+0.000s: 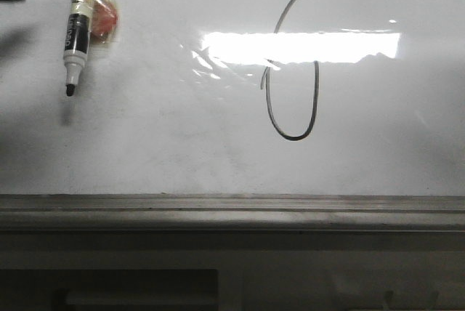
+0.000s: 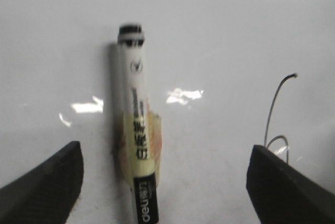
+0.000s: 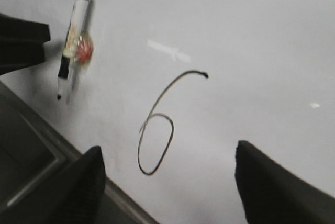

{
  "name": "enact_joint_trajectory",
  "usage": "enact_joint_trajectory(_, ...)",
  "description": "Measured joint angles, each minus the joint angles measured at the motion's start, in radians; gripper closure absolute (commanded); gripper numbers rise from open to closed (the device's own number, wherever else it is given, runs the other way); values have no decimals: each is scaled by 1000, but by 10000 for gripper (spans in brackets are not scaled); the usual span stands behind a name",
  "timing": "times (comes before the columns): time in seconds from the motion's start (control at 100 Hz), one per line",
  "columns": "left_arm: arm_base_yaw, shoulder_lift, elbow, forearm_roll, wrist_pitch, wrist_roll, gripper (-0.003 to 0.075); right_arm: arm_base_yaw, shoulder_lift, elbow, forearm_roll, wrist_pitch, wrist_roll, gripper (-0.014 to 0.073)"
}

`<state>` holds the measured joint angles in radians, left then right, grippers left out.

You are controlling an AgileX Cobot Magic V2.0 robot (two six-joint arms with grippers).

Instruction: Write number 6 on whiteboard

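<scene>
one marker (image 1: pixel 76 24), one number 6 (image 1: pixel 292 71), one whiteboard (image 1: pixel 160 136)

1. Marker (image 1: pixel 75 29) top cut off by front view's upper edge; label text too blurred to read.
2. Glare (image 1: pixel 301 46) washes out part of the 6 (image 1: pixel 292 64).
3. Left wrist view: 6 partly behind finger (image 2: pixel 285 185).

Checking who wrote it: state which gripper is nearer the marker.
Left. The left gripper straddles the marker, fingers apart; the right gripper faces the number 6, farther off.
</scene>
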<state>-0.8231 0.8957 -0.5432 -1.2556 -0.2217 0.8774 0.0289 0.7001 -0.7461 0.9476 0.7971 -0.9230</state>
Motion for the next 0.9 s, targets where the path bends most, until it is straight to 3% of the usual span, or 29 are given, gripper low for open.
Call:
enact_joint_trajectory(0.1,0,-111,0,0,-3,108,134,0,0,0,82,-67,0,215)
enact_joint_trajectory(0.19,0,-197,0,0,-5,198,170,0,-2,0,131,-106,0,393)
enact_joint_trajectory(0.26,0,-260,4,0,-5,235,281,0,-9,0,144,-117,0,578)
enact_joint_trajectory(0.29,0,-283,8,0,-3,242,363,0,-15,3,147,-119,-3,669)
enact_joint_trajectory(0.42,0,-383,51,0,30,262,733,0,-99,56,153,-151,-57,637)
enact_joint_trajectory(0.61,0,-532,175,20,109,279,740,0,-349,223,160,-229,-162,638)
enact_joint_trajectory(0.9,0,-832,363,10,125,281,740,0,-673,477,162,-255,-189,638)
